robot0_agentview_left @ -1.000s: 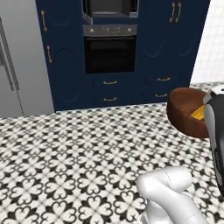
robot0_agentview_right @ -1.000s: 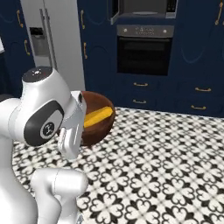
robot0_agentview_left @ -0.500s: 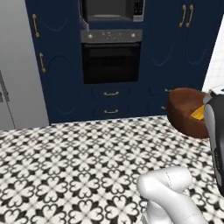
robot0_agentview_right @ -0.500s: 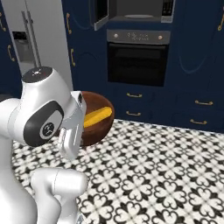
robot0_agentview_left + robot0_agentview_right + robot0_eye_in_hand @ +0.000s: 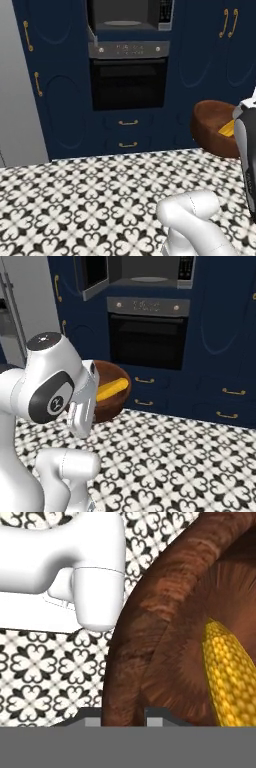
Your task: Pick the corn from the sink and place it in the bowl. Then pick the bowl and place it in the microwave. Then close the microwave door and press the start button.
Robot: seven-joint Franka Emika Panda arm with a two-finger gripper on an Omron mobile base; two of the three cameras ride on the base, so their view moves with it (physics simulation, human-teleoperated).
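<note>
While my jaws pinch its rim, the round reddish-brown wooden bowl (image 5: 165,637) hangs above the patterned black-and-white tiled floor (image 5: 75,200).
One finger sits inside the wall, one outside; the slim yellow corn cob (image 5: 231,672) lies in the bowl just beyond my jaws, and the grey-framed built-in microwave (image 5: 150,271) stands open ahead, higher up.

Ahead of me stands a wall of dark navy cabinets (image 5: 60,90) with slim brass handles (image 5: 28,36). Set into them is a black built-in oven with a steel control strip (image 5: 129,82), two brass-pulled drawers (image 5: 128,134) beneath. The black-and-white floral tile floor (image 5: 75,200) runs underfoot, and a pale grey tall panel (image 5: 15,100) rises at left.
</note>
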